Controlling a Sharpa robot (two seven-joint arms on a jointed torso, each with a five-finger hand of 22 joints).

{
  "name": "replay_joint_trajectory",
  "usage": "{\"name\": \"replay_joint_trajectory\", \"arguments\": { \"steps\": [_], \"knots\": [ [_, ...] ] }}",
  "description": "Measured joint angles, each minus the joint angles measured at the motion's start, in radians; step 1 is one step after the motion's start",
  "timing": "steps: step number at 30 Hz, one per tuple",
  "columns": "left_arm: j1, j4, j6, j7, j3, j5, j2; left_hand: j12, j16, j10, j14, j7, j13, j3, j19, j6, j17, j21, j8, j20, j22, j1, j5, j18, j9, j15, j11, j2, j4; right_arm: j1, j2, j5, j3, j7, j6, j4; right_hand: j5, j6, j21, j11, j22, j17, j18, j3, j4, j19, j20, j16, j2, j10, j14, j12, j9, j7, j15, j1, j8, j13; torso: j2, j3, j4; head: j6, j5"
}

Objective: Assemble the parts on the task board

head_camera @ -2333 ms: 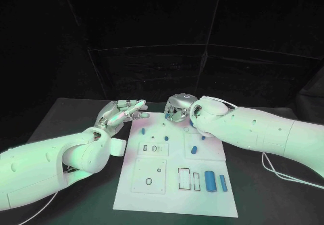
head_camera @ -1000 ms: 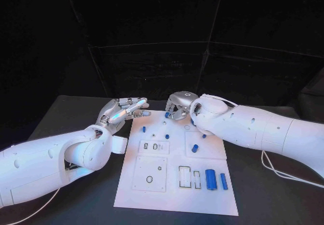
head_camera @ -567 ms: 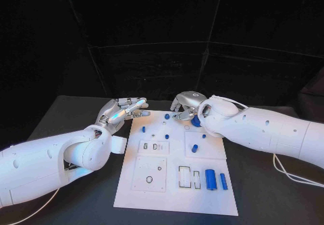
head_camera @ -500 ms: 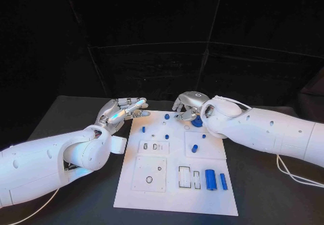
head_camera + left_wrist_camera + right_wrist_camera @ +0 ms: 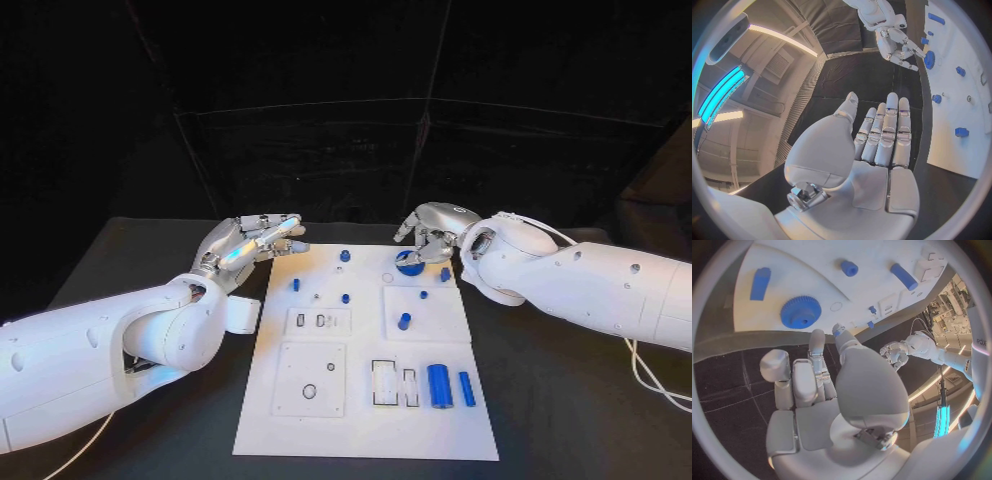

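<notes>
Table (image 5: 577, 400): black, carrying the board at its middle.
Board (image 5: 361, 420): white plate, lying flat, long side running away from the robot; cut-out panels in its near half.
Left hand (image 5: 248, 243): off the board's far left corner, over the table; fingers straight and laid close together, thumb apart, nothing held. The left wrist view shows the same flat palm (image 5: 879, 145) with black table beyond it.
Right hand (image 5: 433, 228): at the board's far right corner, fingers loosely curled downward and slightly apart, nothing held; it hovers just behind the gear, contact not discernible.
Gear (image 5: 411, 261): blue toothed disc, flat on the board near the far right corner; the right wrist view shows it (image 5: 801, 312) free of the fingertips (image 5: 817, 335).
Cylinder (image 5: 440, 385): largest blue part, lying in the near right area beside a thinner blue bar (image 5: 466, 388).
Small parts: blue pegs scattered across the far half, one (image 5: 404, 321) right of centre, one (image 5: 345, 256) near the far edge.
</notes>
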Motion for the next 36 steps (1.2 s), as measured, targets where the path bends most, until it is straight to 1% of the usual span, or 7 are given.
{"name": "replay_joint_trajectory", "arguments": {
  "steps": [3,6,10,14,16,27,36],
  "knots": [
    [0.000,-0.004,0.000,0.000,0.000,0.000,0.001,0.000,0.000,0.000,0.000,0.000,0.000,0.003,0.000,0.000,0.000,-0.001,0.000,0.000,0.000,0.000,0.000,0.000,0.000,0.000,0.000,0.000,-0.003,0.000,-0.006,0.012,0.000,-0.015,0.018,-0.005,0.000,-0.029,0.027,0.002,0.053,0.099,0.000,-0.055,0.054,0.017,0.007,0.051,0.005,-0.004,0.000,0.189,0.000,0.007,0.000,0.018,0.011,0.200,-0.002,0.0012,-0.0020,0.001,-0.004],
    [0.000,-0.008,0.001,-0.001,0.000,0.000,0.002,0.000,0.000,0.000,0.000,0.000,0.000,0.003,0.000,0.000,0.000,-0.001,0.000,0.000,0.000,0.000,0.000,0.000,0.000,0.000,0.000,0.000,-0.003,0.000,-0.008,0.022,0.000,-0.030,0.037,-0.016,-0.019,-0.048,0.034,0.015,0.069,0.121,0.000,-0.073,0.096,0.019,0.009,0.059,0.004,-0.016,0.000,0.241,-0.001,0.014,0.008,0.039,0.025,0.263,-0.003,0.0021,-0.0026,0.001,-0.005],
    [0.000,-0.012,0.002,-0.001,0.000,0.000,0.002,0.004,0.000,0.000,0.000,0.000,0.000,0.003,0.000,0.000,0.001,-0.001,0.000,0.000,0.000,0.000,0.000,0.000,0.001,0.000,0.000,0.000,-0.003,0.000,-0.005,0.033,-0.001,-0.046,0.059,-0.032,-0.024,-0.061,0.042,0.016,0.082,0.136,0.000,-0.086,0.128,0.020,0.011,0.067,0.004,-0.018,0.000,0.281,-0.001,0.017,0.008,0.057,0.034,0.311,-0.003,0.0022,-0.0026,0.002,-0.006],
    [0.000,-0.014,0.002,-0.002,0.000,0.000,0.003,0.004,0.000,0.000,0.000,0.000,0.000,0.003,0.000,0.000,0.001,-0.001,0.000,0.000,0.000,0.000,0.000,0.000,0.001,0.000,0.000,0.000,-0.003,0.000,-0.002,0.039,-0.001,-0.057,0.077,-0.042,-0.024,-0.068,0.050,0.016,0.094,0.153,0.000,-0.085,0.133,0.024,0.014,0.078,0.011,-0.018,0.000,0.304,-0.002,0.017,0.008,0.072,0.040,0.339,-0.003,0.0020,-0.0026,0.002,-0.004],
    [0.000,-0.016,0.003,-0.002,0.000,0.000,0.003,0.004,0.000,0.000,0.000,0.000,0.000,0.003,0.000,0.000,0.001,0.000,0.000,0.000,0.000,0.000,0.000,0.000,0.001,0.000,0.000,0.000,-0.003,0.000,0.000,0.042,-0.001,-0.061,0.086,-0.045,-0.017,-0.068,0.054,0.016,0.104,0.166,-0.016,-0.083,0.136,0.032,0.014,0.083,0.011,-0.018,0.000,0.321,-0.002,0.017,0.008,0.082,0.046,0.357,-0.002,0.0019,-0.0026,0.000,-0.001],
    [0.000,-0.021,0.004,-0.002,0.000,0.000,0.005,0.004,0.000,0.000,0.000,0.000,0.000,0.003,0.000,0.000,0.001,-0.001,0.000,0.000,0.000,0.000,0.000,0.000,0.001,0.000,0.000,0.000,-0.003,-0.001,0.007,0.049,-0.001,-0.070,0.116,-0.052,0.015,-0.068,0.072,0.020,0.133,0.204,-0.016,-0.085,0.138,0.040,0.016,0.102,0.028,-0.003,0.000,0.416,-0.001,0.017,0.008,0.099,0.069,0.456,-0.002,0.0012,-0.0043,-0.008,0.000],
    [0.000,-0.022,0.004,-0.003,0.000,0.000,0.005,0.004,-0.004,0.000,0.000,0.000,0.000,0.003,0.003,0.000,0.002,0.000,0.000,-0.003,-0.001,0.000,0.000,0.000,0.001,0.000,0.000,0.000,-0.003,-0.001,0.015,0.047,-0.001,-0.070,0.135,-0.056,0.033,-0.057,0.088,0.013,0.164,0.243,-0.015,-0.079,0.132,0.055,0.016,0.117,0.036,0.019,0.000,0.497,-0.001,0.013,0.008,0.115,0.087,0.540,-0.002,0.0011,-0.0043,-0.013,-0.001]
  ]
}}
